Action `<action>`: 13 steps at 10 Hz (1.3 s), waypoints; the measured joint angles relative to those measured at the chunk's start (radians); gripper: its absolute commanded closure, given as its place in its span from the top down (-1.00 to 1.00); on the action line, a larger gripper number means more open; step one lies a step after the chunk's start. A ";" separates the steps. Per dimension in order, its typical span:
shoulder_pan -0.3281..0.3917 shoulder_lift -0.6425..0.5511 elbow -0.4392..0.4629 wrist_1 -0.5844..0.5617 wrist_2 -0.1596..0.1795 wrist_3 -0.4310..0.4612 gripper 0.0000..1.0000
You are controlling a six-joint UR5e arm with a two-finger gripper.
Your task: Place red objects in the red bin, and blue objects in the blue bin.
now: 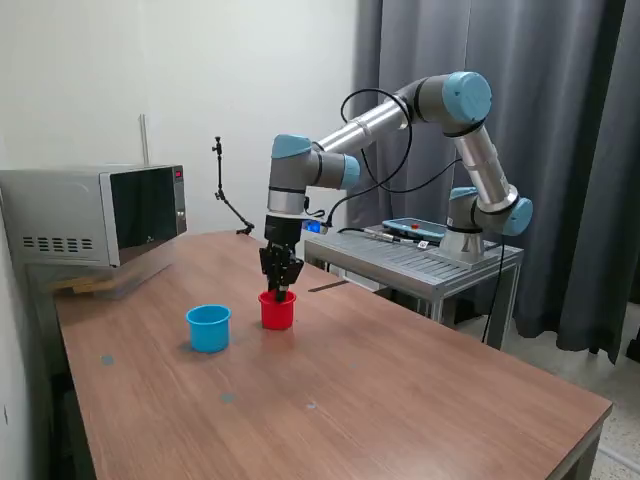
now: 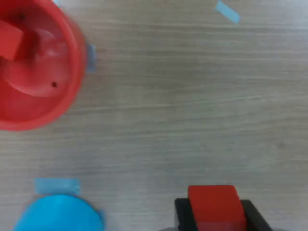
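You had a red cube [image 2: 213,206] clamped between the gripper [image 2: 214,216] fingers, hanging near the red cup [image 2: 57,103] but not over it. One red cube [image 2: 10,39] already lay inside that cup. In the wrist view the held cube sat off to one side of the rim, so a release there could have dropped it onto the wooden table [image 2: 192,96] or bounced it off the rim. The light blue cup [image 1: 208,327] stood just beside the red one; a sideways drift risked the wrong bin.

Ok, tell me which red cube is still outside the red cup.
The red cube clamped in the end effector; the other red cube already lies inside the red cup.
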 measured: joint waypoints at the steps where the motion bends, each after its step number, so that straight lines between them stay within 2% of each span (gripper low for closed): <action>1: -0.014 -0.017 0.024 -0.008 0.000 0.000 -1.00; 13: -0.131 -0.156 0.245 -0.086 0.000 0.019 -1.00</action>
